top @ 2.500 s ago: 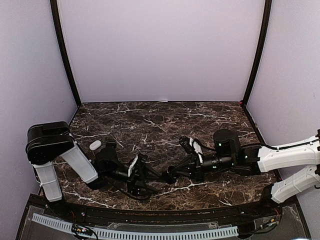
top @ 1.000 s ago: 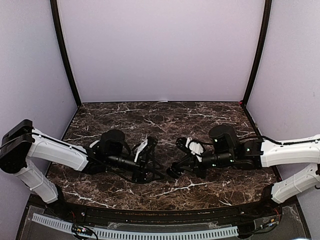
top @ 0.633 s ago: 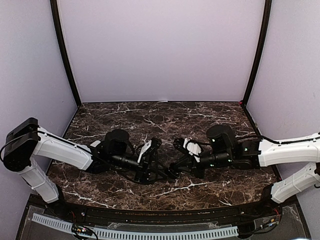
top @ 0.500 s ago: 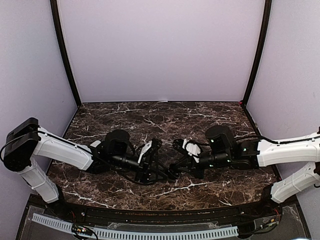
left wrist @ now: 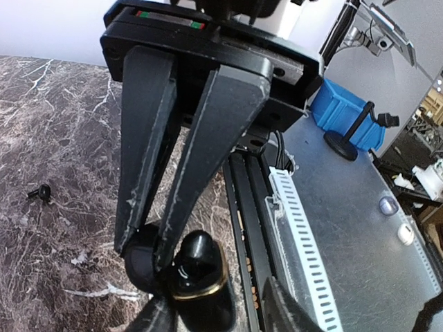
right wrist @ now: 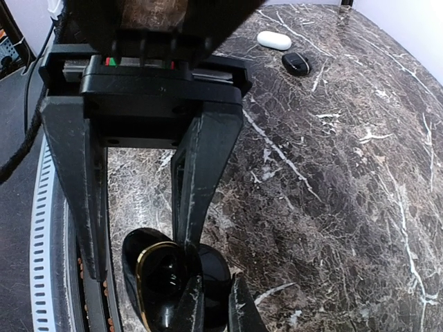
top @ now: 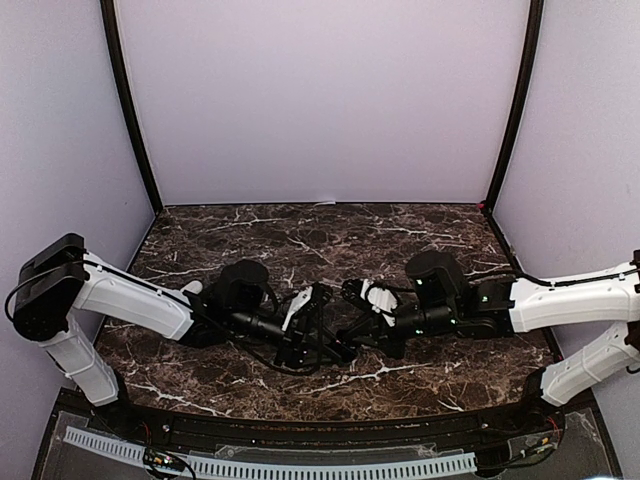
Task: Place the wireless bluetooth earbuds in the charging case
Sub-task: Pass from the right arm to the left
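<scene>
Both grippers sat tip to tip at the charging case (right wrist: 160,277), near the front of the table.

From above, the left gripper (top: 326,338) and right gripper (top: 350,336) pointed at each other over the marble table (top: 300,240); it was too dark there to pick out the case. In the left wrist view, the left jaws were narrow and tapered to a slim gap right at the gold-rimmed case; I could not tell whether they pinched a bud. One black earbud (left wrist: 41,193) lay loose on the marble, well apart from the case. In the right wrist view, the right jaws clamped the case between their tips. It seemed open, and they were probably steadying it as a fixed target for the other arm. A white case (right wrist: 274,39) and a black oval thing (right wrist: 296,63) sat near each other, far across the table.
</scene>
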### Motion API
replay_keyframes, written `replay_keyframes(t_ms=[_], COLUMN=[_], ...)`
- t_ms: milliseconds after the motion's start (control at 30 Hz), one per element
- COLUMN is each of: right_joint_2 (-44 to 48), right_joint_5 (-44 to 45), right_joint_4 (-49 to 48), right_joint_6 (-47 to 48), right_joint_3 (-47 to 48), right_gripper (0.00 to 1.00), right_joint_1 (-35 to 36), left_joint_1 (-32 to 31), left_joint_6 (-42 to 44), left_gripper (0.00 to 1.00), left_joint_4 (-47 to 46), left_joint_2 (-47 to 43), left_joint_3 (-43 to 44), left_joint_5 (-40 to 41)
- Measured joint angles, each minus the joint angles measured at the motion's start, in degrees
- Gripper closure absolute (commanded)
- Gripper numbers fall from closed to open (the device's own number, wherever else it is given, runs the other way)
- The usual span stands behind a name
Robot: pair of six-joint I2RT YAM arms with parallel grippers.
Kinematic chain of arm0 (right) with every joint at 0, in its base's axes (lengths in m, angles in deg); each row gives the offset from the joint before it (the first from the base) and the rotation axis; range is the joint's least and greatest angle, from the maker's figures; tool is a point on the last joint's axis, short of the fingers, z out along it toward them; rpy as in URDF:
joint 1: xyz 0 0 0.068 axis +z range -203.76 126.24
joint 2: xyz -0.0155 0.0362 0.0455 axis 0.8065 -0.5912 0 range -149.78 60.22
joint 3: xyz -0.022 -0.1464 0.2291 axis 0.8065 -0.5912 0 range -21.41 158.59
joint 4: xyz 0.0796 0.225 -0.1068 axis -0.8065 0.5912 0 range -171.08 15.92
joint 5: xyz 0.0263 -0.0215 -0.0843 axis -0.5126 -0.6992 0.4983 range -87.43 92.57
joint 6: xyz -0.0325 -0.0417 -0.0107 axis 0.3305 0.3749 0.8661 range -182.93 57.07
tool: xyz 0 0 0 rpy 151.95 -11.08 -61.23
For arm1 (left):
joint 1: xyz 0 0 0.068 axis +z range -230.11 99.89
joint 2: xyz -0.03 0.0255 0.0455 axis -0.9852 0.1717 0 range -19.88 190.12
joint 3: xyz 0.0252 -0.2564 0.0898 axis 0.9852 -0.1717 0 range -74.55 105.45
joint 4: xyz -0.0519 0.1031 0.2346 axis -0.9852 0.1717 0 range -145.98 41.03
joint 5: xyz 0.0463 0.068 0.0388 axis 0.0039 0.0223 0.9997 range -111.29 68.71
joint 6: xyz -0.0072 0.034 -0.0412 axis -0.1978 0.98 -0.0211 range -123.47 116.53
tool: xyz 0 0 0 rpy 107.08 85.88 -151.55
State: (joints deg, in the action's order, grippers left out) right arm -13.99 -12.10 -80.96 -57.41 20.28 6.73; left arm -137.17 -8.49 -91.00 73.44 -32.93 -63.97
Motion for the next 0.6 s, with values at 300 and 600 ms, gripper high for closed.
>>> replay_keyframes(t_ms=[300, 600], right_joint_2=[-0.46, -0.13], right_joint_5=[-0.72, -0.37], right_joint_4=[0.50, 0.24], right_joint_6=[-0.02, -0.28], right_joint_3=[0.02, 0.02], right_gripper=[0.89, 0.75], right_joint_1=[0.17, 0.17], left_joint_1=[-0.42, -0.59], left_joint_6=[3.08, 4.15], left_gripper=[0.79, 0.80], left_joint_4=[3.02, 2.05], left_joint_2=[1.03, 1.09], left_joint_3=[0.59, 0.22], left_joint_5=[-0.15, -0.33])
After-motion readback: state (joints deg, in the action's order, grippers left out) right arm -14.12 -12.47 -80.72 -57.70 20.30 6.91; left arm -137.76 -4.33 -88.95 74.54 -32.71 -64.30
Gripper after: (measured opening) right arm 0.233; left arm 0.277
